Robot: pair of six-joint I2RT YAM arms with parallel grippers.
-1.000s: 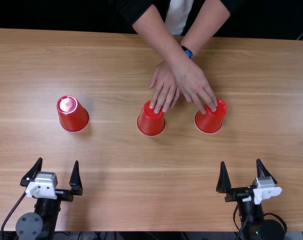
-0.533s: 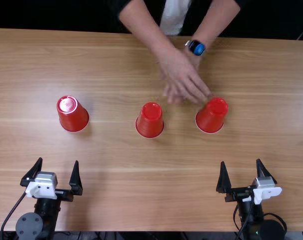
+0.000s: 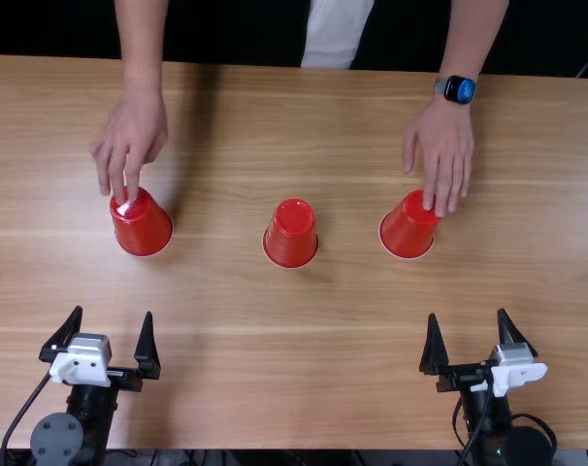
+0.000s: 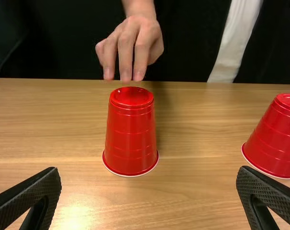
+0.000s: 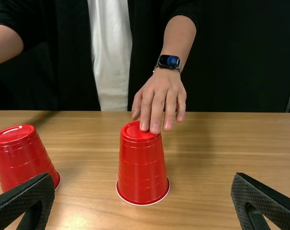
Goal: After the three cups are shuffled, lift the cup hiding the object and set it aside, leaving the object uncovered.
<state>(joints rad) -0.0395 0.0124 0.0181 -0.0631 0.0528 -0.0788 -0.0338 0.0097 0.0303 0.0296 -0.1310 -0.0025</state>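
Three red plastic cups stand upside down in a row on a light brown wooden table, well apart from one another. Their contents are hidden, so which cup covers the object cannot be told. At the left red plastic cup, a person's hand reaches in from across the table, fingertips at the cup's upturned base. The middle red plastic cup stands alone, untouched. On the right red plastic cup, the person's other hand, a dark wristwatch on its wrist, rests its fingertips on the base. By the table's near edge, the left gripper sits roughly in line with the left cup and the right gripper just right of the right cup. Each has its fingers spread wide, holding nothing. A broad band of bare wood separates both grippers from the row.
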